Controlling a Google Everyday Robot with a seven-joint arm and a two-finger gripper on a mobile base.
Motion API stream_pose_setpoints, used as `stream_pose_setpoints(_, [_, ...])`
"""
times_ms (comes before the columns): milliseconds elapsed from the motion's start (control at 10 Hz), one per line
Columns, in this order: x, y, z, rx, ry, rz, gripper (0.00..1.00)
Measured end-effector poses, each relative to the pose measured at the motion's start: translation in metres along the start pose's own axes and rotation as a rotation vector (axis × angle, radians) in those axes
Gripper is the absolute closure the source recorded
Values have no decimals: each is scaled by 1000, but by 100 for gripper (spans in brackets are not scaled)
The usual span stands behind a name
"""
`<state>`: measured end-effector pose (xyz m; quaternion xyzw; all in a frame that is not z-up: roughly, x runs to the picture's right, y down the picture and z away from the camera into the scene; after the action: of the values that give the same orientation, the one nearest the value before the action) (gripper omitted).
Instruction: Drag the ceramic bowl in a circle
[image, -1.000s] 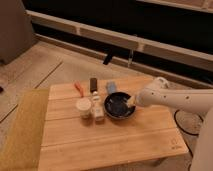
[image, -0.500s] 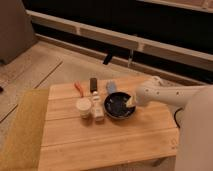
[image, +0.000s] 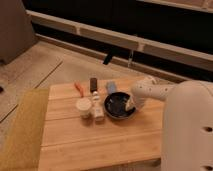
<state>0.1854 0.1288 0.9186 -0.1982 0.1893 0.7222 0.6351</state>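
The ceramic bowl (image: 118, 106) is round, shallow and glossy black. It sits on the wooden table (image: 90, 142), right of centre near the far side. My white arm comes in from the right. My gripper (image: 130, 104) is down at the bowl's right rim, partly inside the bowl.
A small white cup (image: 83, 107) and a small bottle (image: 98, 109) stand just left of the bowl. A dark rectangular item (image: 93, 83), an orange item (image: 79, 89) and a blue item (image: 111, 87) lie behind them. A yellow-green mat (image: 22, 130) borders the table's left side.
The arm has swung in and fills more of the right side. The bowl has stayed in place with the gripper at its rim.
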Motion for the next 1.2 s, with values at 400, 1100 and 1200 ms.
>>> stream_pose_setpoints(400, [3, -15, -16, -12, -20, 31, 100])
stream_pose_setpoints(1100, [7, -28, -35, -4, -48, 50, 100])
stream_pose_setpoints(1200, [8, -28, -34, -4, -48, 50, 100])
